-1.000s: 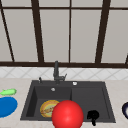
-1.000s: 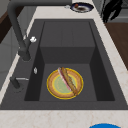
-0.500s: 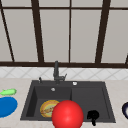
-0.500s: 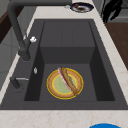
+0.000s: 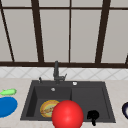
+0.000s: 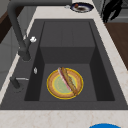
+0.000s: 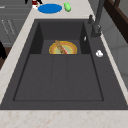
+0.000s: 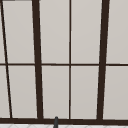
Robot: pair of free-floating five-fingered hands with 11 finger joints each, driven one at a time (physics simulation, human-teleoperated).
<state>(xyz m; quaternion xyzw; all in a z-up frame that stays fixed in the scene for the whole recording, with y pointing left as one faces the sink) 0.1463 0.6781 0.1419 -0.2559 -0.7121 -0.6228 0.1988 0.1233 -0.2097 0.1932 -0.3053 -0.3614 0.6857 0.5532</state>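
Front view: the right robot hand (image 5: 93,116) hangs at lower right by the sink's (image 5: 27,105) front rim, just beside a red ball (image 5: 67,115); whether its fingers are spread or curled cannot be told. Left side view: a hot-dog plate (image 6: 65,83) lies in the basin. Right side view: a blue plate (image 7: 50,8) sits on the desk (image 7: 62,118), upper left. Any move is best kept slow, clear of ball and rim.

A wide window with dark brown wooden bars (image 8: 37,62) and pale frosted panes fills the wall behind the sink. Below it runs a white diamond-tiled backsplash (image 5: 22,72), then a speckled beige stone countertop (image 6: 50,118). Light is flat and even.
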